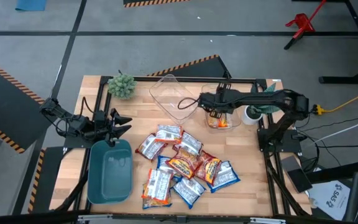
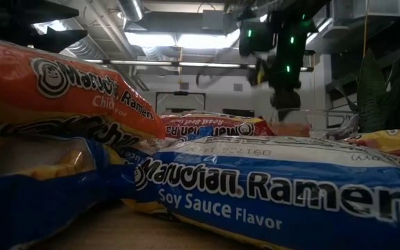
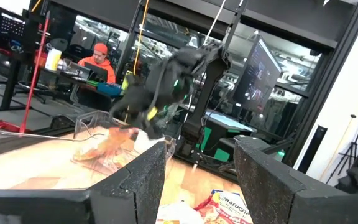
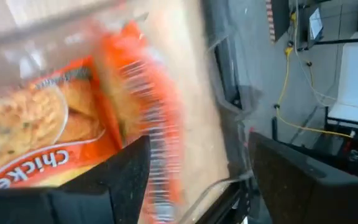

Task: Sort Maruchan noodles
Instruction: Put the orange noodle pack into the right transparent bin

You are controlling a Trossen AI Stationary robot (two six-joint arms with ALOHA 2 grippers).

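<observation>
Pressed up against the low view's lens, a blue soy sauce packet (image 2: 269,191) is seen beside an orange chicken packet (image 2: 54,87), both part of the Maruchan noodles heap (image 1: 182,165) that the high view shows spread over the middle of the table (image 1: 241,193). From above are the teal bin (image 1: 109,171) at the left, the two clear plastic containers (image 1: 169,93) at the far side, and the small green plant (image 1: 122,85) made out. The right claw (image 1: 215,113) is placed over the nearer clear container; its wrist view shows the fingers (image 4: 120,180) apart, with an orange packet (image 4: 92,124) lying just beyond them, not clamped. The left claw (image 1: 118,122) is held spread above the teal bin's far end. A seated person in an orange cap (image 3: 96,59) is caught only by the left wrist view.
</observation>
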